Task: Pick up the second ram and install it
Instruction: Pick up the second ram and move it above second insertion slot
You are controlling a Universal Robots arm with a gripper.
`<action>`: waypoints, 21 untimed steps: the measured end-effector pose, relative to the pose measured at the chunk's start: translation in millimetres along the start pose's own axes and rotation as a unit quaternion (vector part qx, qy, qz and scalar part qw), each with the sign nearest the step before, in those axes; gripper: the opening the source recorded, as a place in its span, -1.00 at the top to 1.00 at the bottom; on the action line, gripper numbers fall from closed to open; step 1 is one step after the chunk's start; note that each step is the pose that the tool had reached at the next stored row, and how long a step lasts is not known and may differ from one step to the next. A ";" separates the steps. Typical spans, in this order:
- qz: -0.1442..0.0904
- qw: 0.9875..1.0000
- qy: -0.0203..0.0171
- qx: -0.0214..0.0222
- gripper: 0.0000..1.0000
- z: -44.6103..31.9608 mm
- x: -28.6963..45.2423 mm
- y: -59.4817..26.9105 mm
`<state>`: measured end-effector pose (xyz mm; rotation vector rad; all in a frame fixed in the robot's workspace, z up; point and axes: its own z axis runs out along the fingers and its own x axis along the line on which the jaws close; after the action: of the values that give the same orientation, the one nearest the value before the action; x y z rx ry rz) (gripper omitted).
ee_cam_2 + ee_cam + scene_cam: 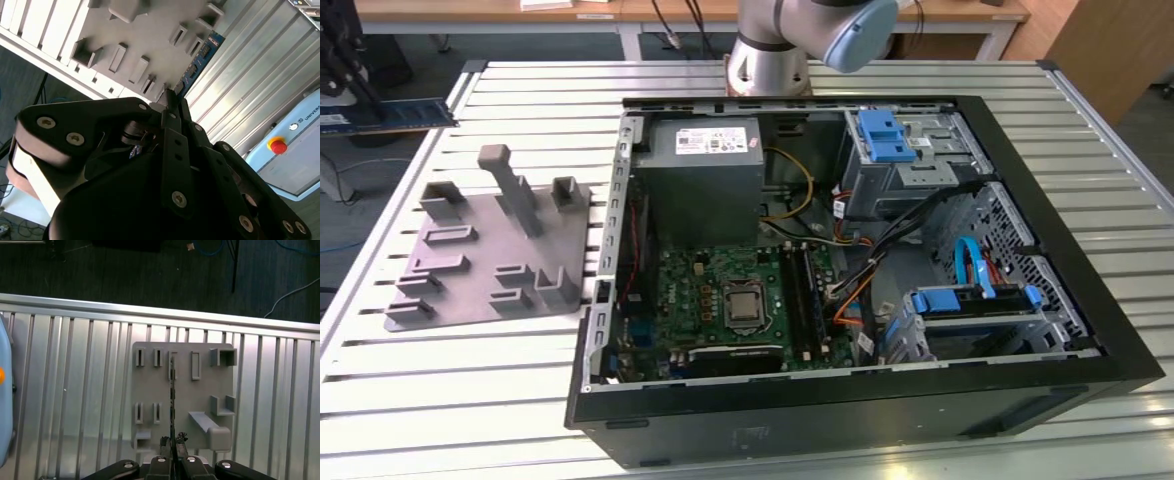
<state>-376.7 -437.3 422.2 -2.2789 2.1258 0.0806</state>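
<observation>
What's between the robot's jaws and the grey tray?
The second ram. The jaws of the gripper pinch it partway along, and in the second wrist view it sticks out toward the grey tray.

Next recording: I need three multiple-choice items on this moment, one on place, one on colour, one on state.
1. In the exterior view, the holder tray lies A) left of the computer case B) right of it C) inside it.
2. The second ram looks A) red B) blue C) white.
3. The claw is A) open B) shut on the second ram C) pressing the tray.
1 A: it sits on the exterior view's left. 2 B: blue board in the second wrist view. 3 B: the strip sticks out from between its fingers.
</observation>
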 end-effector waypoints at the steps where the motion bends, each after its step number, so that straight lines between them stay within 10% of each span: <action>1: 0.000 1.000 0.000 0.000 0.73 0.0 0.1 -1.8; 21: 0.000 1.000 0.000 0.000 0.73 -0.8 2.7 -38.4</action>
<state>-338.2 -437.3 422.2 -2.2789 2.1258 0.0806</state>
